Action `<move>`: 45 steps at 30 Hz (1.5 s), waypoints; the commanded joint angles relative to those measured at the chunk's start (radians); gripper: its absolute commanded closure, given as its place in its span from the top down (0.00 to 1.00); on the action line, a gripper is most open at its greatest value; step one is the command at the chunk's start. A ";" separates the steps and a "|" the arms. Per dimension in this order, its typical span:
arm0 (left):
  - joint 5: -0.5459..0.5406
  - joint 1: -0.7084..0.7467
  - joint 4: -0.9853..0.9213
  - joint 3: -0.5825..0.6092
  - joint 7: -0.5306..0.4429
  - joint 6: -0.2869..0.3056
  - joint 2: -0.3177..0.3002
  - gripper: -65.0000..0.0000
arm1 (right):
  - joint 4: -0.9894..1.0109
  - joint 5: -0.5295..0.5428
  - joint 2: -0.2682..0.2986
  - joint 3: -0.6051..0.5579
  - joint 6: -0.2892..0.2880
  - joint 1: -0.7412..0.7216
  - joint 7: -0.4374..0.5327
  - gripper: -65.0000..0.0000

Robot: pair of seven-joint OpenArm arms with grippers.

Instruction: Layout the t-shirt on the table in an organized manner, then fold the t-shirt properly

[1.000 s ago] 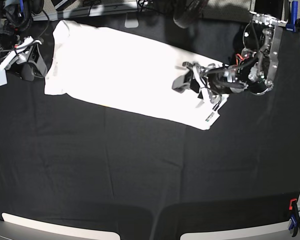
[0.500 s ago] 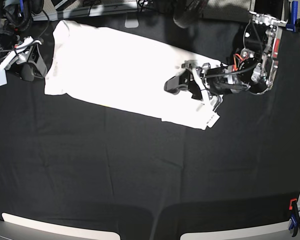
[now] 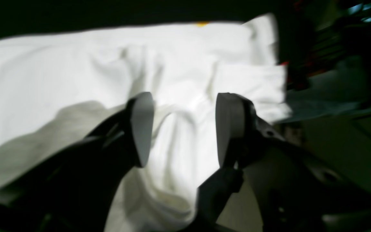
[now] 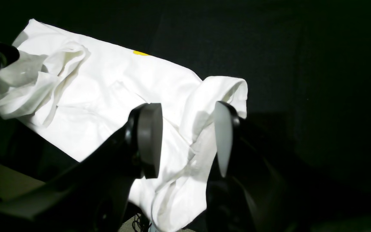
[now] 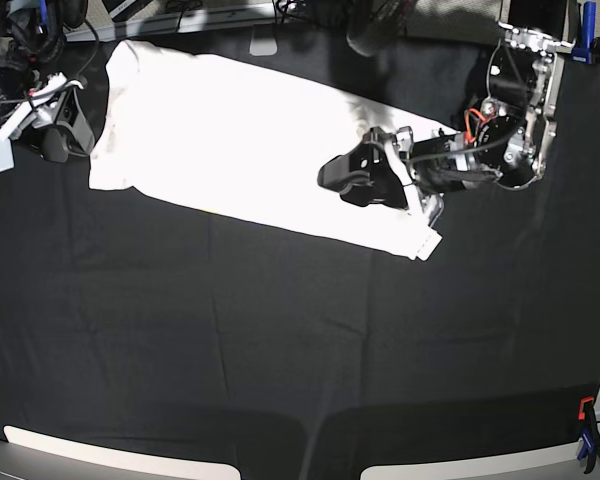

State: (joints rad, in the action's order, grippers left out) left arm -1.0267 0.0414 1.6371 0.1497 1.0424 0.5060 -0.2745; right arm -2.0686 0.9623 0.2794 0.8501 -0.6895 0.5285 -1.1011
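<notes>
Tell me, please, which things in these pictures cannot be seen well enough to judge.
- The t-shirt print: all three views show mostly plain white; only a yellow speck shows in both wrist views.
- The left pincer: left wrist view is blurred, so contact with the cloth is unclear; in the base view it is seen only from above.
- The right pincer: base view shows it only as a small dark shape at the edge.
- The table edges: cut off by the frame.

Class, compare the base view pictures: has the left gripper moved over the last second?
Yes. The left gripper has slid toward the picture's left, further over the t-shirt, away from the blue clamp at the table's corner.
</notes>
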 commanded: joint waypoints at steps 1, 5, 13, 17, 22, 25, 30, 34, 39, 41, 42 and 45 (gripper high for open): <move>-0.025 -0.014 0.019 -0.004 -0.019 0.011 -0.003 0.44 | -0.016 0.018 0.014 0.007 -0.009 -0.002 0.027 0.39; 0.130 -0.013 0.019 -0.004 -0.018 0.020 -0.003 0.44 | -0.016 0.018 0.014 0.007 -0.009 -0.002 0.027 0.39; 0.056 0.051 0.020 -0.004 0.184 -0.023 0.015 0.44 | -0.016 0.018 0.014 0.007 -0.009 -0.002 0.033 0.39; 0.103 0.152 0.020 -0.004 0.081 0.003 0.049 0.44 | -0.016 0.018 0.014 0.007 -0.009 -0.002 0.035 0.39; 0.085 0.188 0.020 -0.004 0.037 0.007 0.068 0.44 | -0.016 0.018 0.014 0.007 -0.009 -0.002 0.036 0.39; 0.029 0.177 0.020 -0.004 0.040 0.022 0.075 0.44 | -0.016 0.018 0.014 0.007 -0.009 -0.002 0.028 0.44; 0.019 0.154 0.043 -0.004 0.045 0.022 0.092 0.44 | -0.016 0.019 0.014 0.007 -0.009 -0.002 0.031 0.70; 0.031 0.127 0.088 -0.004 0.051 0.022 0.091 0.44 | -0.016 0.036 0.014 0.007 -0.009 -0.002 0.080 0.70; 0.030 0.093 0.214 -0.004 0.109 0.021 0.092 0.44 | -0.016 0.149 0.014 0.007 -0.009 -0.014 0.105 0.70; 0.031 0.085 0.273 -0.004 0.109 0.021 0.092 0.44 | -0.016 0.131 0.014 0.007 -0.009 -0.036 0.059 0.70; 0.031 0.083 0.300 -0.004 0.109 0.021 0.092 0.44 | -0.016 0.107 0.014 0.007 -0.009 -0.050 0.032 0.70; 0.030 0.083 0.361 -0.004 0.109 0.022 0.092 0.44 | 0.005 0.030 0.014 0.007 -0.009 -0.089 -0.033 0.70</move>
State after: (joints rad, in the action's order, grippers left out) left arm -0.9710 0.1352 1.9820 0.1471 1.1667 0.5243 -0.1829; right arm -2.0533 0.9760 0.2794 0.8501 -0.6910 0.4389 -1.1465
